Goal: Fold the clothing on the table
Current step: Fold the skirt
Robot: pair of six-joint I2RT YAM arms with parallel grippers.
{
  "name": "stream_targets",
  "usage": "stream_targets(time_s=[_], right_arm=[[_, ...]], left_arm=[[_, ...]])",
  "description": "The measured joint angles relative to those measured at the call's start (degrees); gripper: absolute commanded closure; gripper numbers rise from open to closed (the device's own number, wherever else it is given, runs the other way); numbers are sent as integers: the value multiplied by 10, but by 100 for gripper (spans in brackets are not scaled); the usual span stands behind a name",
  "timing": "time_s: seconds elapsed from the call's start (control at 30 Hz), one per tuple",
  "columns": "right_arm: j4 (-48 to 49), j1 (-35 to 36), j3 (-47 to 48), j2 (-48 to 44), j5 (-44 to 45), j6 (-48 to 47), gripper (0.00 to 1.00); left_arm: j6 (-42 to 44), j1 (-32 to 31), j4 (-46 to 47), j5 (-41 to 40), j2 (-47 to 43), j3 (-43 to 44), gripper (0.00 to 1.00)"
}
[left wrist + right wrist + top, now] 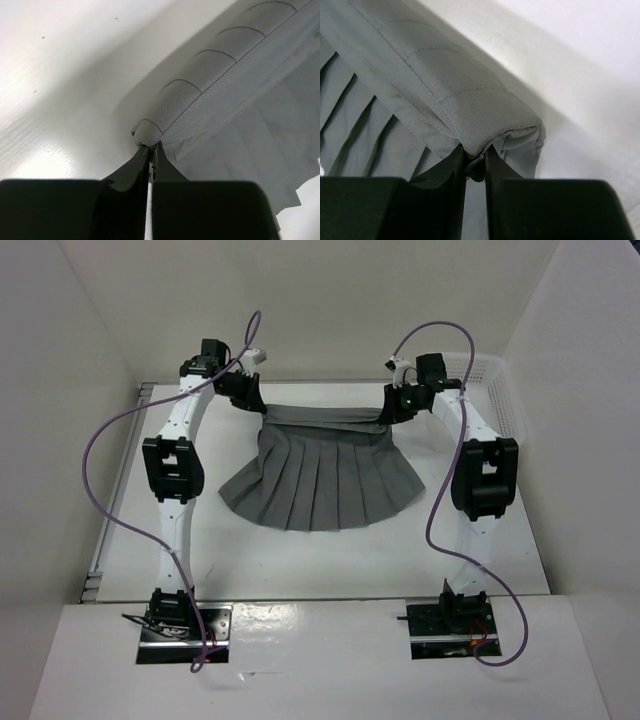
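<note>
The clothing [320,475], a mid-grey pleated skirt, hangs from its waistband at the far middle of the table [330,560], its hem fanned out towards me. My left gripper [262,410] is shut on the waistband's left end, and in the left wrist view the black fingertips [145,152] pinch the grey fabric [200,105]. My right gripper [384,416] is shut on the waistband's right end; in the right wrist view its jaws clamp the folded band corner [485,120]. The waistband stretches taut between both grippers, lifted off the table.
A white mesh basket [500,390] stands at the far right behind the right arm. White walls enclose the table on three sides. A metal rail [112,520] runs along the left edge. Purple cables loop from both arms.
</note>
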Motion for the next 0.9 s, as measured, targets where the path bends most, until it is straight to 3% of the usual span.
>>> stream_targets(time_s=[0.1, 0.23, 0.53, 0.73, 0.9], right_arm=[[5, 3, 43, 40, 11, 4, 100], [4, 7, 90, 80, 23, 14, 100], [-6, 12, 169, 96, 39, 23, 100], [-41, 13, 151, 58, 41, 6, 100], [-77, 13, 92, -13, 45, -26, 100]], left_arm=[[-1, 0, -12, -14, 32, 51, 97], [-11, -1, -20, -28, 50, 101, 90], [-14, -1, -27, -40, 50, 137, 81], [-8, 0, -66, -31, 36, 121, 80], [28, 4, -142, -3, 9, 121, 87]])
